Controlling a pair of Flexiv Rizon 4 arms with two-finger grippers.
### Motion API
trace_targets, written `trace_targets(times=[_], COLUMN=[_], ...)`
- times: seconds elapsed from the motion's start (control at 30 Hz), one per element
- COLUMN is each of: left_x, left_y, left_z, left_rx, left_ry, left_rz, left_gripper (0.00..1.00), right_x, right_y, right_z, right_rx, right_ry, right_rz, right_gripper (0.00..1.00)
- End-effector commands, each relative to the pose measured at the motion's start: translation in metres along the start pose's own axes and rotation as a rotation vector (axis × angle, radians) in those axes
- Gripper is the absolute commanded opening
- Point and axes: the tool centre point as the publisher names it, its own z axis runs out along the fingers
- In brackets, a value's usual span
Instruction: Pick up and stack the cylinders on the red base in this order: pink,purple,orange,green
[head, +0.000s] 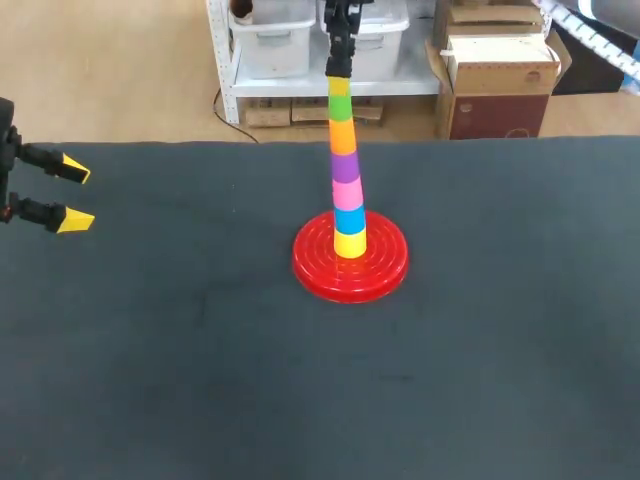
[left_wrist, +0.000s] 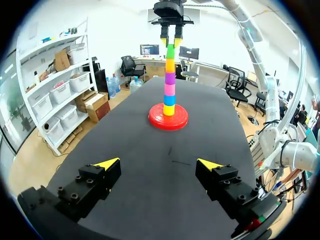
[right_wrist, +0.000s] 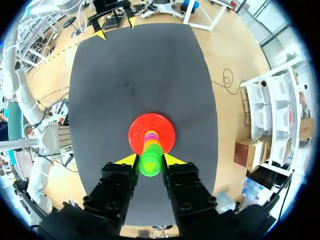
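Six cylinders (head: 345, 170) atop red base (head: 318, 268)

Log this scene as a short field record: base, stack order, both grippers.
base: red base, on the black table
stack, bottom to top: yellow cylinder, blue cylinder, pink cylinder, purple cylinder, orange cylinder, green cylinder
right gripper: at the stack's top, fingers against both sides of the green cylinder
left gripper: open, empty, at the table's left edge, well apart from the stack
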Motion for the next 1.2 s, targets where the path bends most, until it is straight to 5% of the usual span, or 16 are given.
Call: trace_targets(times=[0.03,0.87,0.93,0.97,1.2], left_x=[0.001,0.001,0.001,0.001,0.001], left_y=[0.001,0.001,0.001,0.001,0.001], left_z=[0.000,0.000,0.000,0.000,0.000], left_rx=[0.000,0.000,0.000,0.000,0.000], left_ry=[-0.004,-0.004,-0.004,-0.004,-0.004], left_rz=[0.003,0.003,0.003,0.003,0.003], left_gripper=[1.00,1.00,1.00,1.00,1.00], right_x=[0.001,0.016,0.017,0.017,0.034], right_y=[0.002,0.013,0.015,0.016,0.032], right_z=[-0.003,0.043,0.038,0.035,0.021], right_rx=[0.001,-0.019,0.004,0.016,0.099], right_ry=[0.013,-0.045,-0.050,-0.060,-0.137], right_rz=[-0.005,0.063,0.063,0.056,0.070], right_gripper=[0.00,0.00,0.56,1.00,1.00])
